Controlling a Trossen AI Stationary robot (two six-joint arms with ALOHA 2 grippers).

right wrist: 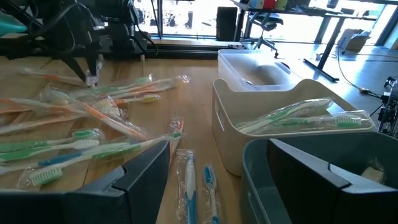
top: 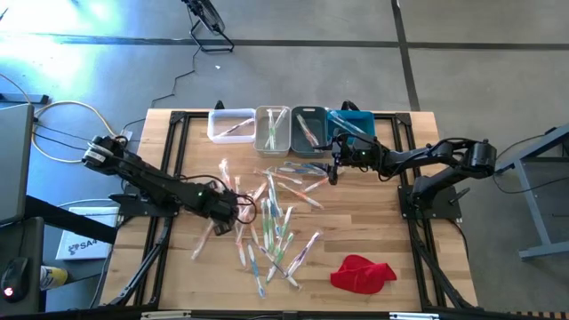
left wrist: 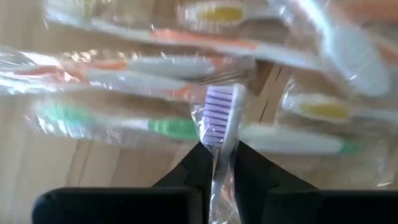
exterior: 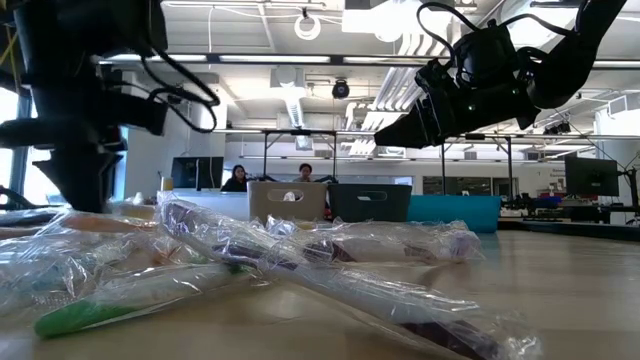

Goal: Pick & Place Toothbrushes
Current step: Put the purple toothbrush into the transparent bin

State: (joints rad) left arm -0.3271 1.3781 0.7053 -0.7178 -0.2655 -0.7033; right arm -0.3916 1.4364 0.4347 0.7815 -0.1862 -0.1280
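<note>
Many wrapped toothbrushes (top: 271, 218) with green, orange, blue and white handles lie scattered in the middle of the wooden table. My left gripper (top: 238, 212) points steeply down at the pile's left side and is shut on one toothbrush with purple-and-white bristles (left wrist: 219, 109). My right gripper (top: 335, 167) hovers open, with nothing between its fingers, at the pile's far right, just in front of the grey bin (top: 308, 132). Its two fingers (right wrist: 146, 177) stand far apart in its wrist view. My left gripper pinches the wrapped toothbrush by its neck (left wrist: 217, 142), just behind the bristle head, between its two fingers (left wrist: 198, 168). The fingers come from above, slanting down. The brush runs along the gap, its head sticking out past the fingertips. Whether it is clear of the pile I cannot tell.
Along the far edge stand a white bin (top: 229, 124), a beige bin (top: 272, 129), the grey one and a blue bin (top: 354, 123), each with toothbrushes in it. A red cloth (top: 363, 273) lies at the near right. Bare wood shows at the near left.
</note>
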